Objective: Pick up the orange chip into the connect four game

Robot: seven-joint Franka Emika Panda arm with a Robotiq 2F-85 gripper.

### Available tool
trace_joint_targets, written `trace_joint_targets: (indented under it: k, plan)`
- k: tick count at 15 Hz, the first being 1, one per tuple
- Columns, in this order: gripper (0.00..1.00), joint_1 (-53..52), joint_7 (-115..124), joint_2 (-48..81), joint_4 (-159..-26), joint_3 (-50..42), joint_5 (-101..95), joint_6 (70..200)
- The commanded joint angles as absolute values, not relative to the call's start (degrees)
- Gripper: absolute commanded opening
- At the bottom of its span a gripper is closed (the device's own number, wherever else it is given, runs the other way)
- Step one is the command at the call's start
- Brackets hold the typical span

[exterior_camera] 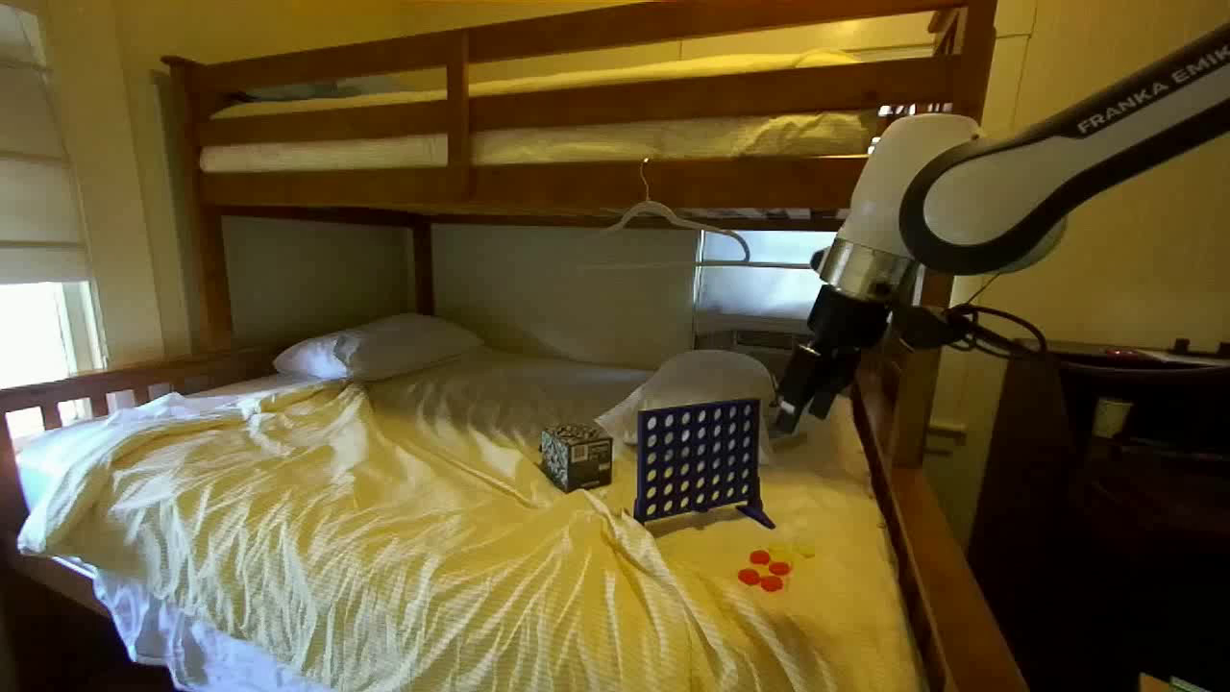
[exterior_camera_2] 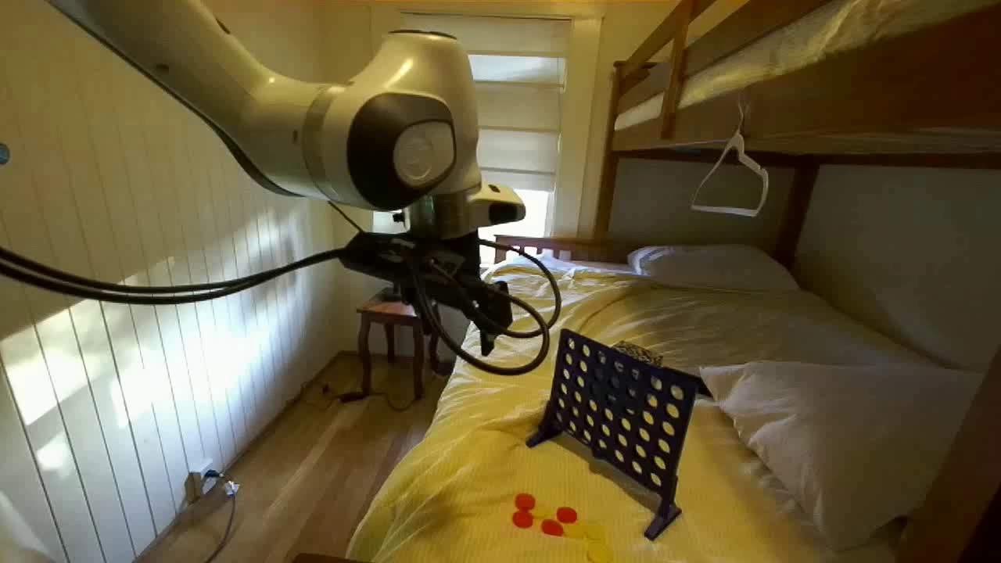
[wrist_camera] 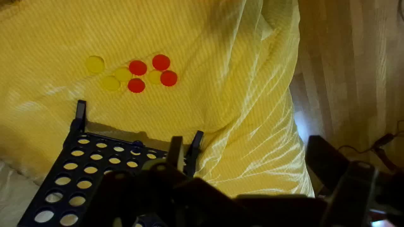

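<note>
Several orange-red chips lie flat on the yellow bedspread in front of the game, in an exterior view (exterior_camera: 772, 582), in an exterior view (exterior_camera_2: 552, 528) and in the wrist view (wrist_camera: 136, 85). Yellow chips (wrist_camera: 123, 74) lie among them; one is partly under an orange-red chip. The connect four game (exterior_camera: 699, 459) is an upright dark blue grid on feet; it also shows in an exterior view (exterior_camera_2: 622, 414) and at lower left in the wrist view (wrist_camera: 82, 160). My gripper (exterior_camera: 805, 411) is in the air above bed level near the game. Its fingers (wrist_camera: 246, 148) are wide apart with nothing between them.
A small dark patterned cube (exterior_camera: 577, 457) stands on the bed behind the game. A white pillow (exterior_camera_2: 844, 438) lies beside it. A wooden side rail (exterior_camera: 947, 596) runs along the bed's edge. A white hanger (exterior_camera: 663, 210) hangs from the upper bunk. Cables (exterior_camera_2: 516, 367) loop round the wrist.
</note>
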State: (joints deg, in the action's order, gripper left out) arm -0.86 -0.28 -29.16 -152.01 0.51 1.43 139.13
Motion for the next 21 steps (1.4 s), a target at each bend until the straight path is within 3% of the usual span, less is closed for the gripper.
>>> trace_joint_targets:
  k: [1,6,13,21]
  plan:
    - [1.0,-0.93,-0.23,-29.19,-151.91,0.46,1.37,138.94]
    - [1.0,-0.93,-0.23,-29.19,-151.91,0.46,1.37,138.94]
    - [1.0,4.59,0.53,-19.18,-148.75,-3.22,0.21,141.16]
    - [1.0,6.93,0.31,-3.78,-146.71,-3.1,-9.72,155.62]
